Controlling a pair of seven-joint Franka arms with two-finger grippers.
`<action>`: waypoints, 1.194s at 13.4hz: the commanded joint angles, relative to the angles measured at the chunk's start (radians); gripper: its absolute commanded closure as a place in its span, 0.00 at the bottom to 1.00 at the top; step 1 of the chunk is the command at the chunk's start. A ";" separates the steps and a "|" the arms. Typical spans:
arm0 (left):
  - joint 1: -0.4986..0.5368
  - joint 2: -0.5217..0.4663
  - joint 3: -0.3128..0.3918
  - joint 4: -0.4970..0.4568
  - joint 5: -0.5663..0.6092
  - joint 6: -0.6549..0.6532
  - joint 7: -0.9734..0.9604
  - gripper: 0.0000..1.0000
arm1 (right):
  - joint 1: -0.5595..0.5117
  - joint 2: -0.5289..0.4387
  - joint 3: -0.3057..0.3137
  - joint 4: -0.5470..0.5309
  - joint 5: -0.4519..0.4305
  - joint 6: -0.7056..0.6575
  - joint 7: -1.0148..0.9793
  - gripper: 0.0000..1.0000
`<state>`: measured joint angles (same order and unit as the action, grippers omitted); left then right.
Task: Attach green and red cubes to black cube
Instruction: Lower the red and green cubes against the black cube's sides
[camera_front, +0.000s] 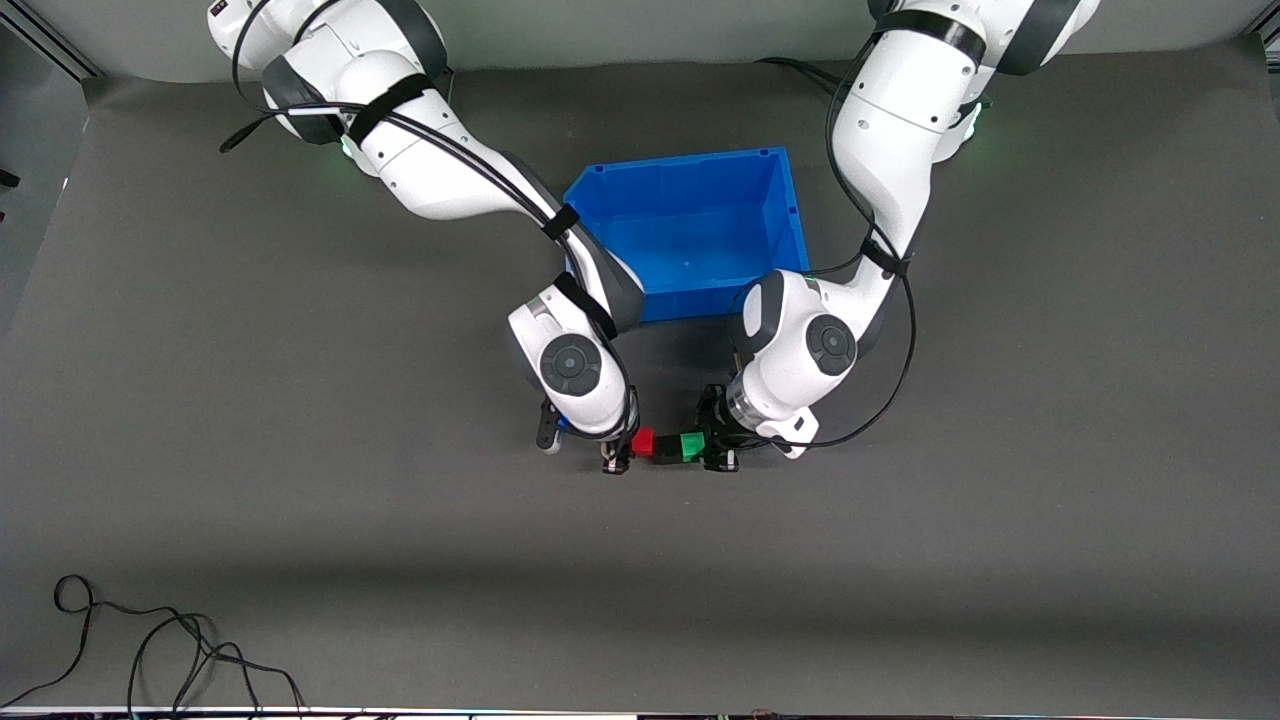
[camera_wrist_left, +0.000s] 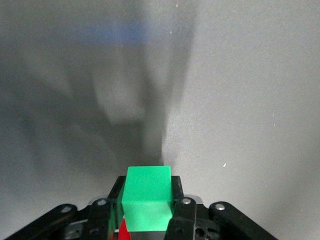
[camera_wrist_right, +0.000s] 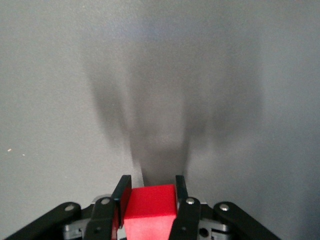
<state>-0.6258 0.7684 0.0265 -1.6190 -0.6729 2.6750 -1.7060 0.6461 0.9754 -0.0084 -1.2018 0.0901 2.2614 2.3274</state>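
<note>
In the front view my right gripper is shut on the red cube, and my left gripper is shut on the green cube. The two grippers face each other low over the grey mat, nearer to the front camera than the blue bin. A small dark block, the black cube, sits between the red and green cubes and seems to touch both. In the left wrist view the green cube fills the gap between my left gripper's fingers. In the right wrist view the red cube sits in my right gripper.
An empty blue bin stands between the two arms, close to their bases. A loose black cable lies near the mat's edge closest to the front camera, toward the right arm's end. The rest is bare grey mat.
</note>
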 joint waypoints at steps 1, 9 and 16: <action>-0.028 0.022 0.018 0.033 0.018 -0.004 -0.043 0.92 | 0.007 0.020 -0.007 0.039 0.005 -0.016 0.032 1.00; -0.028 0.020 0.018 0.033 0.056 -0.006 -0.037 0.00 | 0.007 0.043 -0.007 0.038 0.007 0.041 0.072 1.00; 0.014 -0.032 0.102 -0.001 0.120 -0.108 -0.015 0.00 | 0.006 0.032 -0.007 0.042 0.003 0.041 -0.032 0.00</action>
<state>-0.6277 0.7747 0.0791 -1.6109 -0.6021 2.6531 -1.7120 0.6459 1.0003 -0.0101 -1.1926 0.0896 2.3014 2.3540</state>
